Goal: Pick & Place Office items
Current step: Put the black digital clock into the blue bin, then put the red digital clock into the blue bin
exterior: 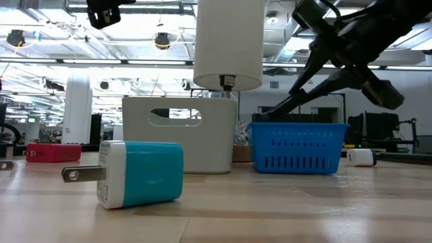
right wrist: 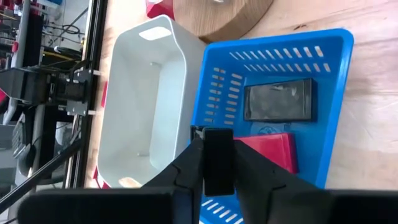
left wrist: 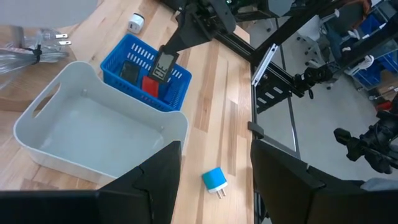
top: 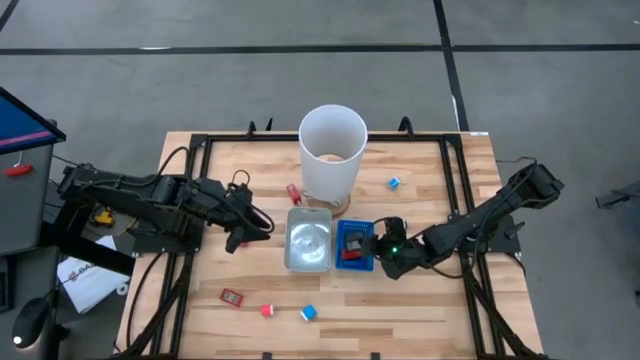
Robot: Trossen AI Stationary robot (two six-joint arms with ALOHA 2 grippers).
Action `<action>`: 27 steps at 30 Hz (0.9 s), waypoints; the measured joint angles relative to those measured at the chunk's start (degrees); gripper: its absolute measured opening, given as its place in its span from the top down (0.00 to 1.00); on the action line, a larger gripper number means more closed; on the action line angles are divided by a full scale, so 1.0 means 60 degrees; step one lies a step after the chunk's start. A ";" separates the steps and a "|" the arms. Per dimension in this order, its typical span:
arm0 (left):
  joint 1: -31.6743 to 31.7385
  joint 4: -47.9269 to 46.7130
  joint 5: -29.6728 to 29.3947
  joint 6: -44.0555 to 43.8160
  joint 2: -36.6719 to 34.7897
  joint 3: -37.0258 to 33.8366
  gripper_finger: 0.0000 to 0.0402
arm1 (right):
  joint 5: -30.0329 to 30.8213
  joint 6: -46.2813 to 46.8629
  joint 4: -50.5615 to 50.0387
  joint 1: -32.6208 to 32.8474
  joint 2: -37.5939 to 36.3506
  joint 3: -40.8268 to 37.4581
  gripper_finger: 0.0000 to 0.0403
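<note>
Reaching over blue basket [top: 356, 246], right gripper [right wrist: 217, 163] pinches black block [right wrist: 218, 160]; left gripper [left wrist: 214, 167], jaws apart, hovers at 9 o'clock.

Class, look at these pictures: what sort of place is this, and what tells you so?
Probably a robotics lab or workshop hall: two robot arms on a framed wooden table, bare concrete floor, and ceiling lights over a long open room behind.

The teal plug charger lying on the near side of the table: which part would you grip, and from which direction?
Grip the teal charger across its boxy body, coming straight down from above. It lies on its side on the table, apart from the other items, with its metal prongs sticking out level at one end, so I'd close the fingers on the two long flat sides and stay clear of the prong end.
</note>
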 joint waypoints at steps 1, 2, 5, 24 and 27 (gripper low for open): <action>0.0022 0.0003 -0.0001 0.0000 -0.0001 0.0000 0.52 | -0.0004 0.0000 0.0000 0.0004 0.0000 0.0000 0.83; 0.0048 0.0000 -0.0004 0.0000 0.0003 0.0000 0.52 | -0.0004 -0.0020 0.0000 0.0004 0.0000 0.0000 0.82; 0.0103 0.0002 -0.0004 0.0000 -0.0001 0.0000 0.52 | -0.0012 -0.0112 0.0000 0.0000 0.0000 0.0000 0.81; 0.0074 -0.0547 -0.0433 0.0018 0.0002 0.0000 0.52 | 0.0088 -0.0364 0.0066 -0.0356 -0.0109 0.0004 0.57; -0.0067 -0.1127 -0.0436 0.0030 0.0001 0.0000 0.52 | 0.0115 -0.0725 0.0300 -0.0315 -0.0376 0.0015 0.57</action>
